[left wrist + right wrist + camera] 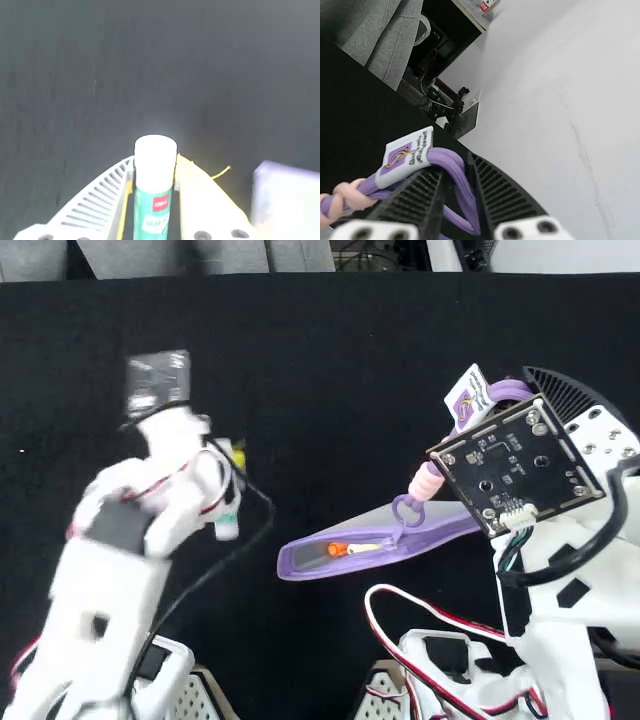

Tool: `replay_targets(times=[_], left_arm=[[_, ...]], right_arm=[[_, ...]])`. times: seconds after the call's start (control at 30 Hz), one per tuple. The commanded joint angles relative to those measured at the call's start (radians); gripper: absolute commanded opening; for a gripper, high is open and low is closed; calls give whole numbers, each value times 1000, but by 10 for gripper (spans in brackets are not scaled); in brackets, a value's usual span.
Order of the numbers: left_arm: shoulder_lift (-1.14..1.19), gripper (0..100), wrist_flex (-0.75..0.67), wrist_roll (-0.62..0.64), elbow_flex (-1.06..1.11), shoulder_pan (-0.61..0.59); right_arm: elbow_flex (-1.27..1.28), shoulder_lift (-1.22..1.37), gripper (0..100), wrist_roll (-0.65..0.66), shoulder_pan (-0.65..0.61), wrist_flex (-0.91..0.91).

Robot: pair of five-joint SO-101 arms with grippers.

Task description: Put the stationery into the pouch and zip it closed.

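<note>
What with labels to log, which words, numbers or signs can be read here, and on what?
Nothing can be quoted.
Glue stick: white letters on a red patch, pale print below, too blurred to read.
Tag on the pouch: gold emblem and a line of script, too small to read.
Camera board: no readable marks.

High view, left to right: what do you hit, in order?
Glue stick → left tip of the pouch → orange item inside it → pink braided cord → white tag → camera board on the arm at the right.
</note>
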Motion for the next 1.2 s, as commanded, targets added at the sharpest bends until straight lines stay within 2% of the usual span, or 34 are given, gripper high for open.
replay_targets(times=[0.0, 0.3, 0.47, 0.63, 1.03, 1.17], left_arm=[[-331, 29, -94, -3, -71, 51], [-957, 29, -425, 80, 387, 354], [-904, 29, -466, 104, 486, 438], [-922, 29, -470, 144, 501, 591], [-937, 29, -474, 103, 538, 608], [-937, 29, -646, 81, 708, 596]], right_arm=[[4, -5, 11, 6, 15, 11], [4, -5, 11, 6, 15, 11], [4, -4, 11, 6, 15, 11], [4, 1, 11, 6, 15, 11], [4, 1, 11, 5, 15, 8], [4, 1, 11, 5, 15, 8]])
